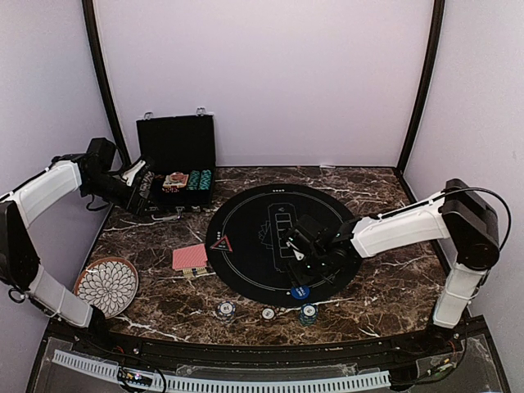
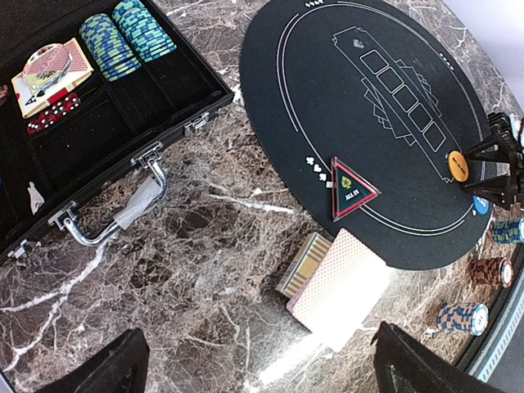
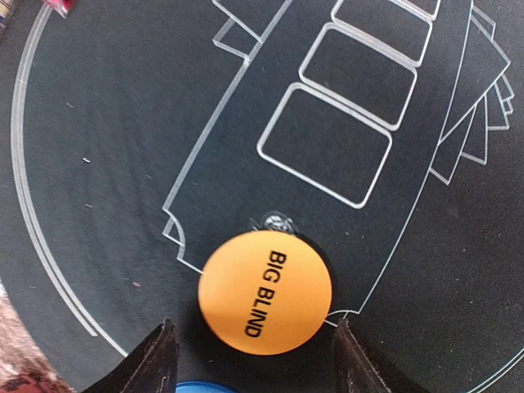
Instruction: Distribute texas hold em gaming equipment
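Seems to be the step of laying out the buttons on the round black mat. Right gripper low over the near part of the mat, fingers spread to either side of the orange button — lying flat on the felt, face up, at the near end of the printed card boxes. Not lifted; cannot tell whether the pads touch its rim. Blue button just beside it, at the near edge of the mat.

Left gripper wide and holding nothing, hanging above the left part of the table, between the open case at the far left corner and the stack of cards. Cards just off the left edge of the mat, red backs up. Triangle marker on the left edge of the mat. Three small stacks of chips in a row along the near edge of the table; more chips in the case. Flowered plate at the near left corner.

Next move, as a judgement: raise the right gripper straight up without dragging the button, if meant to stay there — otherwise close gently on its rim. Afterwards probably more chips or the cards; for the left gripper, a short reach to either.
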`<act>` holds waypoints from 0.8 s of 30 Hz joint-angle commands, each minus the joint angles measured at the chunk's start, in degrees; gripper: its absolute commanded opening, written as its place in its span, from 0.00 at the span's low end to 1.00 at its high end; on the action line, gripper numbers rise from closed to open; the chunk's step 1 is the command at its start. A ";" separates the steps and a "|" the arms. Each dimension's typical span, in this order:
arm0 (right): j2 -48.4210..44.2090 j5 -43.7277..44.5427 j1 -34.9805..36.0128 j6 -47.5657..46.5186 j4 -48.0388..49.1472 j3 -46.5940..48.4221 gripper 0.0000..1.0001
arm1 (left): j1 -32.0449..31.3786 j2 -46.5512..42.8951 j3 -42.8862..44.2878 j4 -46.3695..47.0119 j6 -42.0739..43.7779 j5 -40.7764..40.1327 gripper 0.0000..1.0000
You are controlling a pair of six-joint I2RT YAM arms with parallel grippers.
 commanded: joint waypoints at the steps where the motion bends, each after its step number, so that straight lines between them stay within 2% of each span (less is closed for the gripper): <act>1: 1.51 1.00 -0.66 0.25 0.34 0.14 0.62 | -0.19 -2.11 0.09 -0.04 0.41 1.39 0.99; 4: 2.09 0.91 -0.86 0.14 0.70 0.28 0.57 | -0.24 -1.63 0.61 -0.32 0.54 1.11 0.99; 8: 3.49 1.26 -1.84 -0.08 0.80 1.94 0.44 | -0.23 -1.58 0.42 -0.12 0.51 0.91 0.99; 14: 6.40 1.56 -5.27 -1.89 1.57 5.97 0.38 | -0.24 -1.90 0.01 0.05 0.42 1.27 0.99; 24: 15.10 2.72 -12.14 -6.86 2.79 17.90 0.31 | -0.24 -2.38 -0.26 0.19 0.68 1.30 0.99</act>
